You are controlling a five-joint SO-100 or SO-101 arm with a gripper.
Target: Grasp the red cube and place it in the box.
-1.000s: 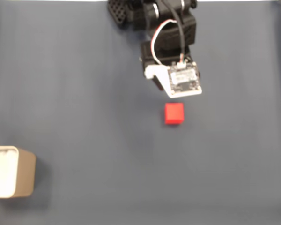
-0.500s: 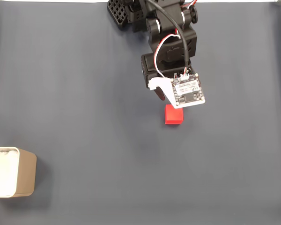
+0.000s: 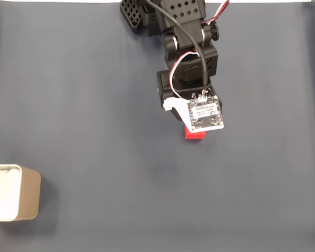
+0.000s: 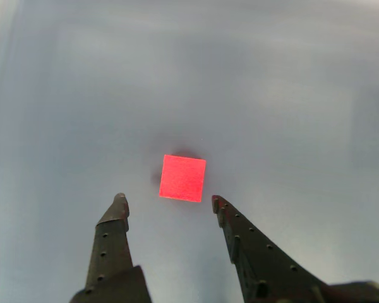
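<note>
The red cube (image 4: 183, 178) lies on the dark blue-grey mat, just beyond my fingertips in the other view. My gripper (image 4: 168, 201) is open, its two dark fingers spread wider than the cube, nothing between them. In the fixed view the arm's head with its white circuit board covers most of the red cube (image 3: 193, 134), leaving a red strip showing below it; the gripper's fingers are hidden under the head there. The box (image 3: 27, 195), beige with a white inside, stands at the left edge, far from the arm.
The black arm base (image 3: 168, 16) sits at the top centre of the fixed view. The dark mat (image 3: 105, 105) covers the whole table around cube and box.
The arm's head has moved down the fixed view, from just above the cube to over it, covering most of it. Cube and box have stayed put.
</note>
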